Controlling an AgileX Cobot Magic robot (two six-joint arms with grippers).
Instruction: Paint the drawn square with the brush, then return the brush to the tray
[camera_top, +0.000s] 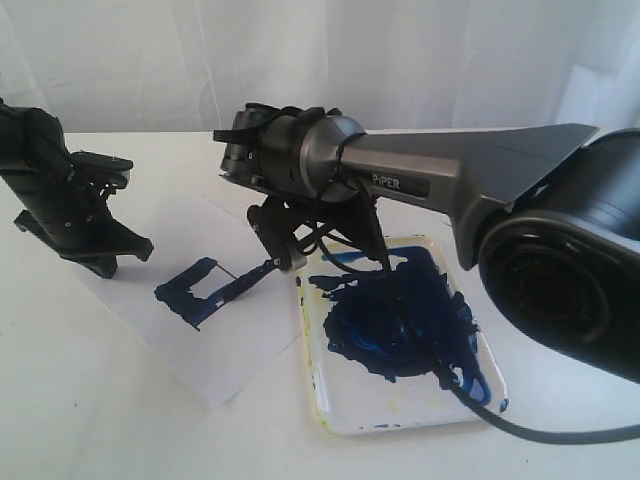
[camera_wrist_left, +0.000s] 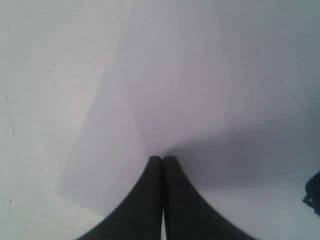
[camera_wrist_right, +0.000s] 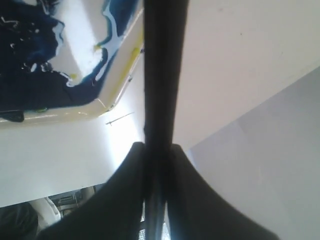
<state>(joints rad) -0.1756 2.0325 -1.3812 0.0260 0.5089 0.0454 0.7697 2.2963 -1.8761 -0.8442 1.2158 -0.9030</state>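
- I am painting the drawn square (camera_top: 193, 293) beside the tray (camera_top: 312, 390), right gripper (camera_top: 288, 258) clamping the brush (camera_top: 240, 285).
- Next I am needing strokes across its white middle.

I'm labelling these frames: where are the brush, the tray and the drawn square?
the brush (camera_wrist_right: 160, 75), right wrist view, its shaft
the tray (camera_top: 350, 405), exterior view, bare floor
the drawn square (camera_top: 213, 289), exterior view, white inside

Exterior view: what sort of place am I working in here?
Probably a robot test bench set up for painting: a plain white table against a white curtain, with a paper sheet and a tray of blue paint laid out.
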